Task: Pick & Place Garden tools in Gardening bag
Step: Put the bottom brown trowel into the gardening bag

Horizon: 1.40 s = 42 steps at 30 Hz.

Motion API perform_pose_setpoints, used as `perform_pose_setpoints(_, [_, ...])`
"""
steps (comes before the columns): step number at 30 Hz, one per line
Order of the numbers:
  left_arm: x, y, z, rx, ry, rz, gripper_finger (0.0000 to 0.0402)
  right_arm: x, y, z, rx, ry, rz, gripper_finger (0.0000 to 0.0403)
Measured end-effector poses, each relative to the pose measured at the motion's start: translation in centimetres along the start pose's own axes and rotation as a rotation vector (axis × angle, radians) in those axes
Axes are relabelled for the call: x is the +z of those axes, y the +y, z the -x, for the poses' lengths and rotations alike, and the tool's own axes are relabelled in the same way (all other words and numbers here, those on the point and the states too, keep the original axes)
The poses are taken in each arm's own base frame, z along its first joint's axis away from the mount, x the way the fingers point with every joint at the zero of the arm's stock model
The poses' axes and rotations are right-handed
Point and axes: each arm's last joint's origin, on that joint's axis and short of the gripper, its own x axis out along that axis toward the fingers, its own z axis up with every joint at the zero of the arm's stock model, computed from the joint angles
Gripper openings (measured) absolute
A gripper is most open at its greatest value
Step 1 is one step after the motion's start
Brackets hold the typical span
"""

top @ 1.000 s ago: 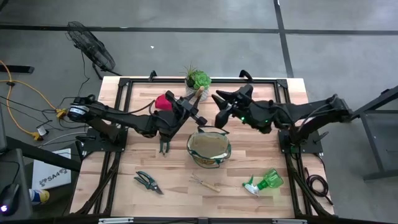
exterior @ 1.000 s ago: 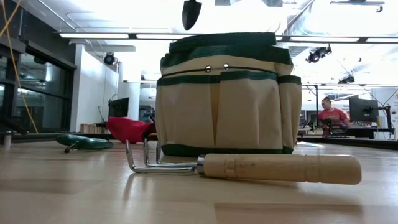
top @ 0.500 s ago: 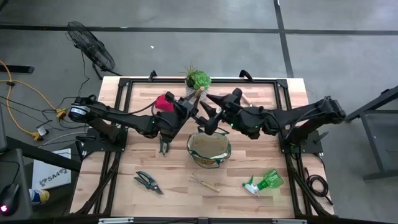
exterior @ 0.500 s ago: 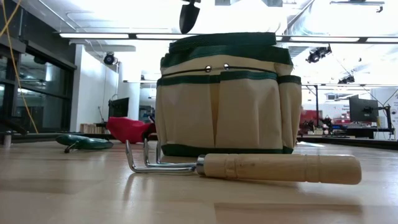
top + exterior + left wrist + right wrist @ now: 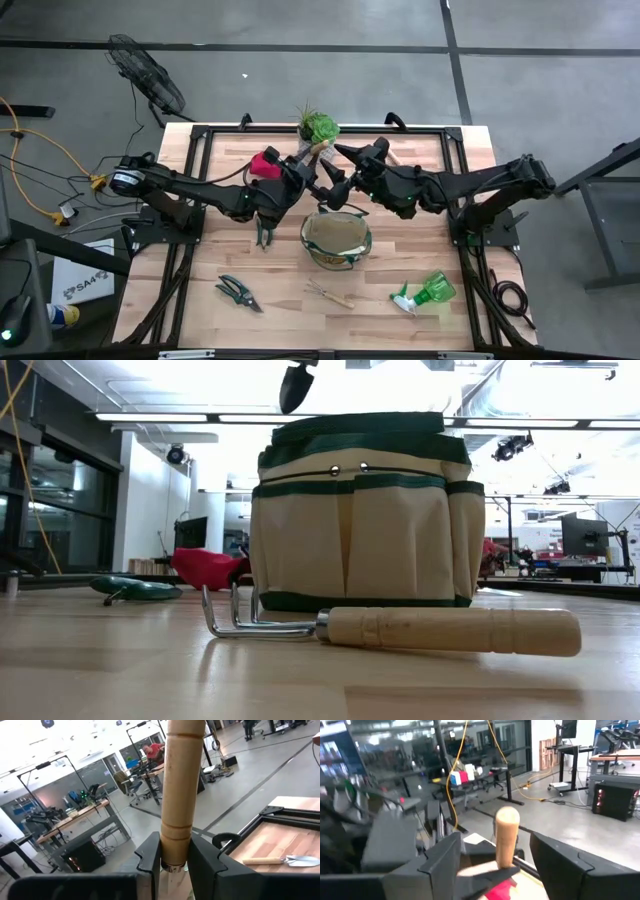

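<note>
I've got the left gripper (image 5: 175,860) pinching a smooth wooden trowel handle (image 5: 182,790), held upright at 11 o'clock above the round fabric gardening bag (image 5: 336,240) mid-bench. My right gripper (image 5: 495,865) stands spread, its dark fingers either side of the handle's rounded end. The steel-pronged hand rake (image 5: 400,628) lies at 6 o'clock of the bag.

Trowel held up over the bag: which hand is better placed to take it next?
Right. The left hand is shut on the trowel's neck, leaving the wooden handle free, and the right hand is open with that handle between its fingers, above the gardening bag.
</note>
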Motion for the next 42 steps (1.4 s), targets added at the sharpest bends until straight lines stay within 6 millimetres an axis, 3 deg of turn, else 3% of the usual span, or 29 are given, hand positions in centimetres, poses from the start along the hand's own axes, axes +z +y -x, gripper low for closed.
perform_pose_setpoints(14, [-0.1,0.1,-0.3,0.008,0.003,-0.108,0.0063,0.4,-1.2,-1.5,0.024,-0.008,-0.207,0.0229])
perform_pose_setpoints(31, [-0.1,0.3,-0.8,-0.005,-0.006,-0.160,0.0063,-0.3,-2.1,-2.4,0.006,0.052,-0.282,0.0225])
perform_pose_setpoints(42, [-0.1,0.3,-0.8,-0.005,-0.006,-0.161,0.0063,-0.2,-2.4,-2.7,0.022,0.058,-0.291,0.0127])
